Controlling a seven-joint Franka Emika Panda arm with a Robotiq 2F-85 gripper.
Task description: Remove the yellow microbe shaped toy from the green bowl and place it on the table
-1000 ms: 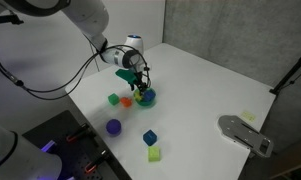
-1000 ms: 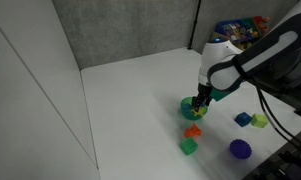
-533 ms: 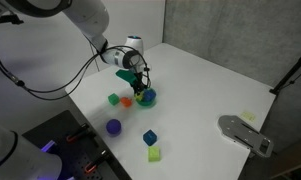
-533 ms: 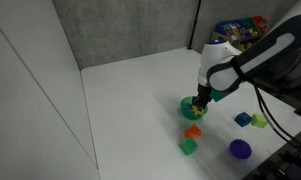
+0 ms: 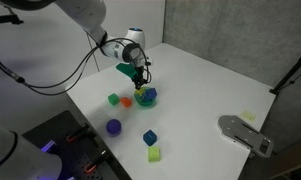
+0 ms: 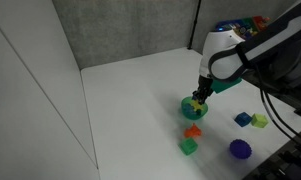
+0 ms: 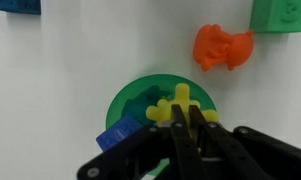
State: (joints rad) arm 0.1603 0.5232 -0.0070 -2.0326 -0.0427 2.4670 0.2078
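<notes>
Over the small round teal-green bowl [image 7: 125,100], seen from the wrist, the black Robotiq gripper [image 7: 188,115] has its jaws pinched narrow on the pale-yellow lumpy microbe toy [image 7: 168,104]. The toy sits right at the fingertips, knobs poking toward 12 and 9 o'clock, beside a blue block [image 7: 117,135]. Whether it has cleared the rim is unclear. Bare white matte table [image 7: 60,70] lies at 10 o'clock of the bowl, while an orange lumpy toy [image 7: 222,47] crowds 1 o'clock.
</notes>
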